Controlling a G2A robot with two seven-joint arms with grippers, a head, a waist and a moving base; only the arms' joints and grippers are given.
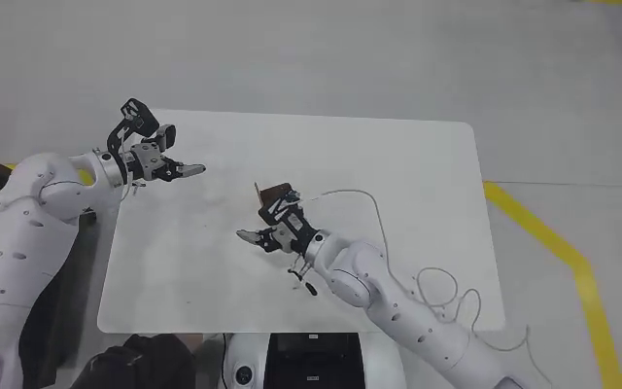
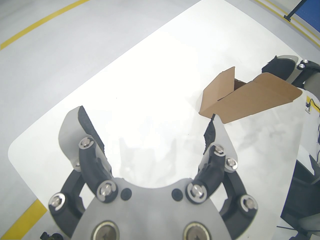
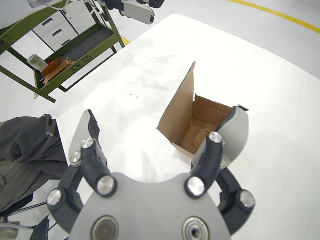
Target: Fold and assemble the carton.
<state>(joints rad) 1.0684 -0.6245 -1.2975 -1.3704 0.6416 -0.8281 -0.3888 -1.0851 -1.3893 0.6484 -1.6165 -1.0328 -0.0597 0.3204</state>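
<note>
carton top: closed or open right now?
Open. The carton has one flap standing upright, and the right wrist view looks straight into its brown interior.

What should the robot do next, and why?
Probably close the right gripper on the carton to steady it: that gripper is open, right at the carton's wall; the tall flap stands unfolded, and the left gripper hangs open, apart from the carton.
</note>
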